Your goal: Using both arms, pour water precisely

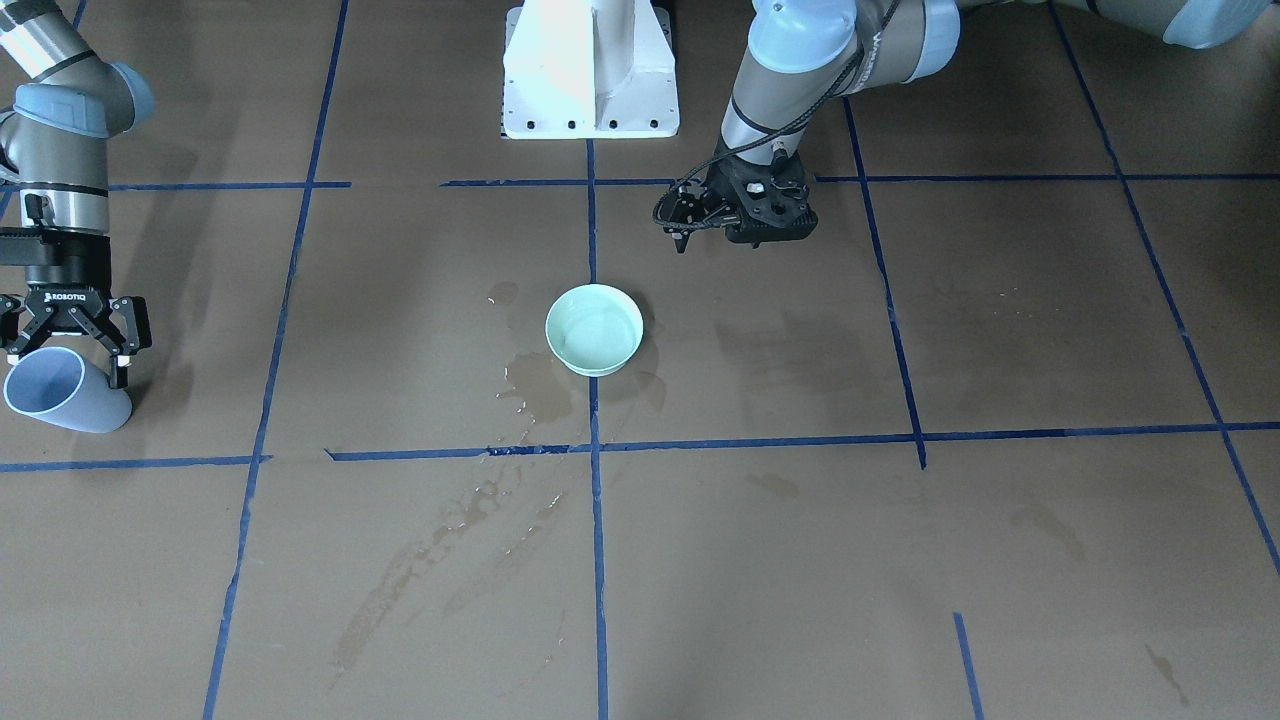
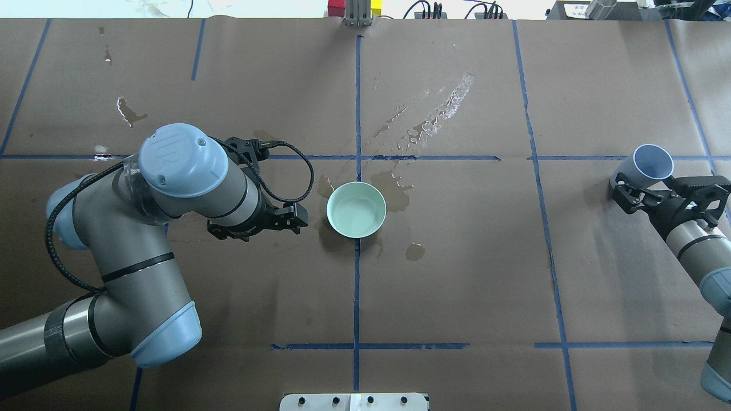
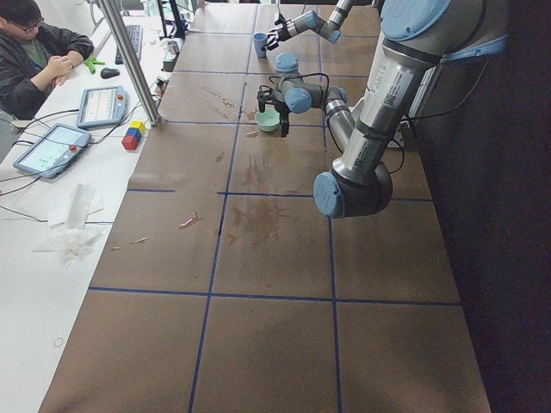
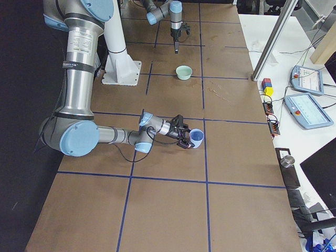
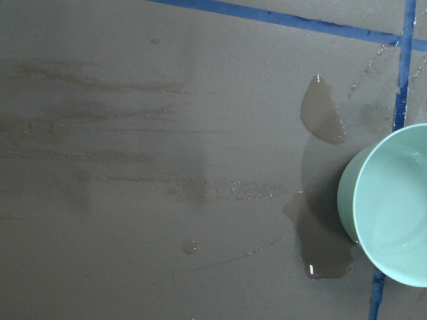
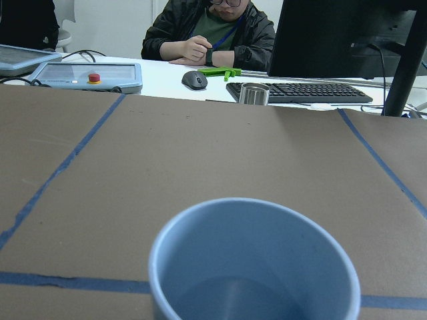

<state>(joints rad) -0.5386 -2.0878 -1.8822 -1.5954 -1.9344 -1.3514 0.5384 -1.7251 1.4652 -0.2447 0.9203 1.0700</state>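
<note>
A mint-green bowl stands mid-table, also in the overhead view and at the left wrist view's right edge. My left gripper hangs beside it on my left, apart from it, empty, and open. My right gripper is open at a light-blue cup far to my right, low over the table. A little water shows faintly in the cup's bottom. Spilled water lies in puddles around the bowl.
Wet streaks run across the brown paper beyond the bowl. The white pedestal base stands behind the bowl. An operator sits at the table's far side by a metal cup, tablets, coloured blocks and a post.
</note>
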